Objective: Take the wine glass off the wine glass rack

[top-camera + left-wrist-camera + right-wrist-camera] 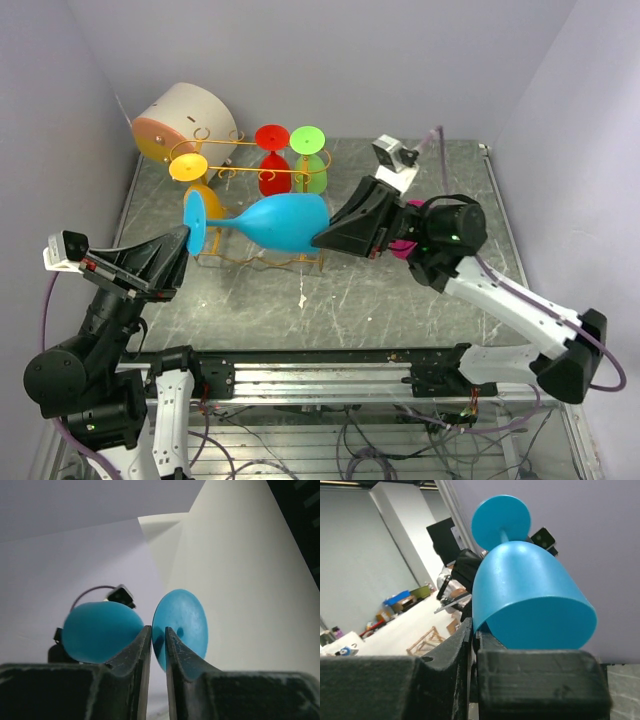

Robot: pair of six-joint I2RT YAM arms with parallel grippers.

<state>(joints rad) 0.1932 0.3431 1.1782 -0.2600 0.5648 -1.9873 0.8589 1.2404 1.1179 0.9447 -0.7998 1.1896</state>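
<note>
Item: blue wine glass (pixel 285 222), opaque and matte (plastic by the look of it, not real glass).
Position: lying level in the air between the two hands, with the bowl's mouth at the right gripper (pixel 330 235) and the foot (pixel 195 222) at the left gripper (pixel 183 243).
Relation to rack: just on the hands' side of the gold wire rack (pixel 250 174) and free of its top rail. From above it overlaps the lower rails, so I cannot tell whether it is clear of them.
Right gripper: closed on the rim, with the bowl wall pinched in the slit between its fingers (pixel 455 650).
Left gripper: fingers (pixel 137 655) drawn to a thin slit, with the edge of the glass's foot between them. One tip is on the foot's flat side, the other on its stem side; I cannot tell if they touch it.
Handling, judged: light and stiff, with smooth sides. Its whole length juts sideways from a rim pinch, so it could swivel.
Best hold, judged: the stem (pixel 228 222) next to the foot, or the rim as it is held now.
Also present: red (pixel 272 160), green (pixel 310 160) and orange (pixel 190 168) glasses hanging on the rack, beyond both hands.
</note>
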